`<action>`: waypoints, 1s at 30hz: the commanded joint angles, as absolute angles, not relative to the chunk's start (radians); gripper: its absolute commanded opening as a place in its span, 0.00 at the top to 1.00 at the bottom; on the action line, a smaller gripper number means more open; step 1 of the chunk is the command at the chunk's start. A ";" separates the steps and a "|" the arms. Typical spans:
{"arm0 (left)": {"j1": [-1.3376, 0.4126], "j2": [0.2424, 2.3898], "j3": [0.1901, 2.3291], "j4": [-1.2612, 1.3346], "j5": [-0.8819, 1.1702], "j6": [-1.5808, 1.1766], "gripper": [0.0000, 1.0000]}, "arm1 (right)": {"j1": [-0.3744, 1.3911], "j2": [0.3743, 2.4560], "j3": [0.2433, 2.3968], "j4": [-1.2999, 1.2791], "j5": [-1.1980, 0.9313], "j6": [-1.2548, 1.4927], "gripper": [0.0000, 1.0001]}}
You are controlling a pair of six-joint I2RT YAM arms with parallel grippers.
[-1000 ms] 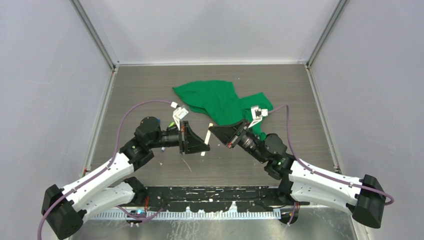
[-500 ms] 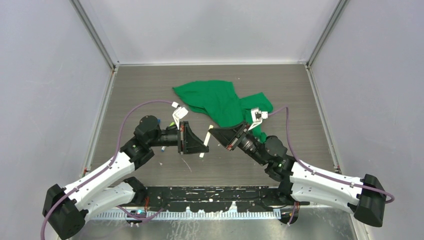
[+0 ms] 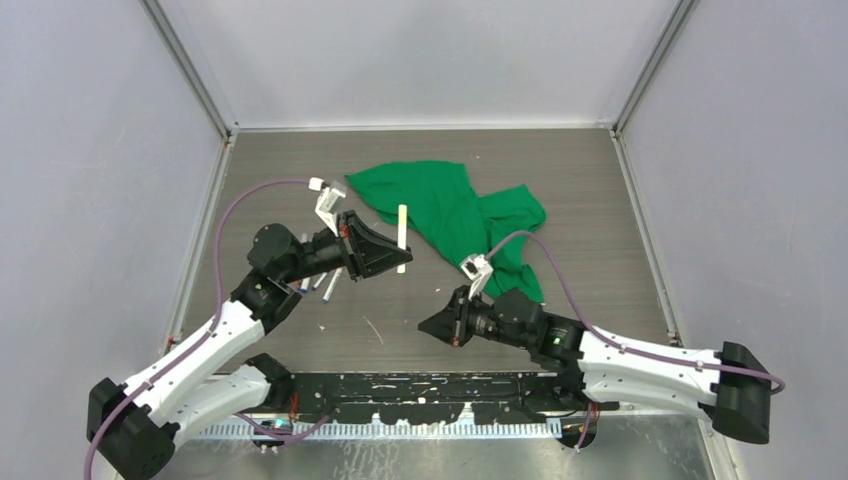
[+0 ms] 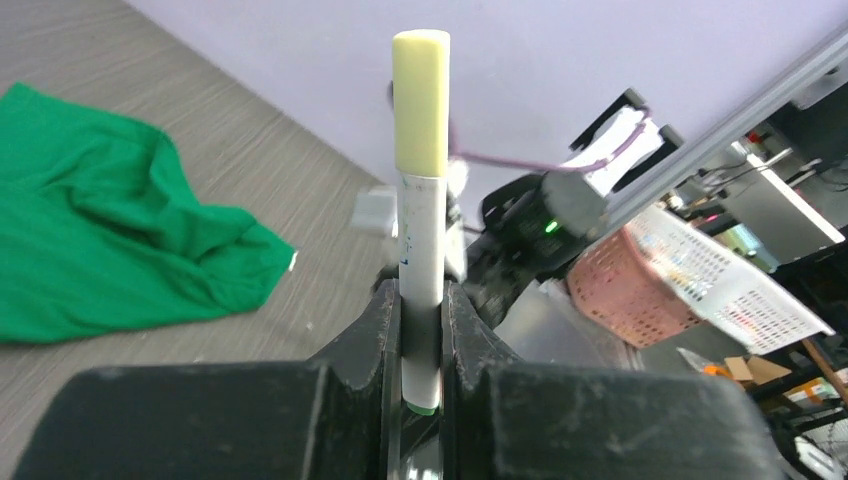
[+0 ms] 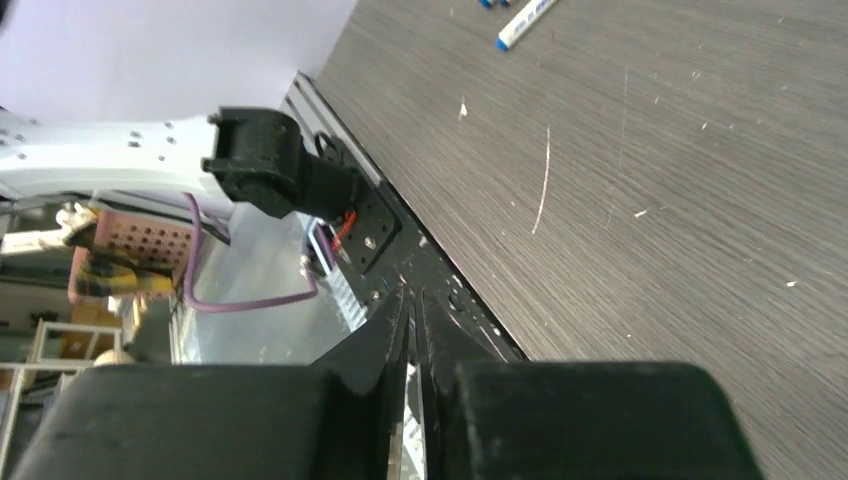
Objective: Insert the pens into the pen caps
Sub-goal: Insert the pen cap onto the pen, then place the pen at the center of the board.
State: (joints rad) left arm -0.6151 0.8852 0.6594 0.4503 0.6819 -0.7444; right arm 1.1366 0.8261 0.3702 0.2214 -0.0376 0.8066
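Note:
My left gripper (image 3: 398, 257) is shut on a white-barrelled pen (image 3: 402, 240) and holds it above the table, near the left edge of the green cloth. In the left wrist view the pen (image 4: 420, 250) stands upright between the fingers (image 4: 375, 330). It has a pale yellow cap (image 4: 421, 100) on its top end and a green end at the bottom. My right gripper (image 3: 428, 326) is shut and empty, low over the table near the front rail. In its own view (image 5: 412, 300) the jaws are almost touching with nothing between them. Other pens (image 3: 324, 284) lie by the left arm.
A crumpled green cloth (image 3: 450, 205) lies at the table's middle back. A blue-tipped pen (image 5: 525, 24) lies on the wood in the right wrist view. The black front rail (image 5: 370, 225) runs along the near edge. Grey walls enclose three sides.
The two grippers were close together around the pen. My left gripper has moved back and up with the pen. My right gripper has drawn back toward the near edge, empty.

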 commanded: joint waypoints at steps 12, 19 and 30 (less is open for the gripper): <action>-0.591 0.949 0.979 -0.535 0.698 -0.127 1.00 | 0.970 0.749 0.743 -0.298 0.175 0.449 0.04; -0.552 1.231 1.122 -0.805 0.359 -0.018 0.97 | 0.733 0.836 0.764 -0.302 0.027 0.368 0.04; -0.425 1.586 1.099 -0.904 0.227 -0.039 0.95 | 0.596 0.740 0.695 -0.252 -0.022 0.359 0.04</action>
State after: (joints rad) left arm -0.4763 1.5665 1.1145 -0.8589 0.2707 -0.0460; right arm 0.6090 0.7883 0.7002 -0.3073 0.0063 0.3847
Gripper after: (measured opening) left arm 0.108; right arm 0.956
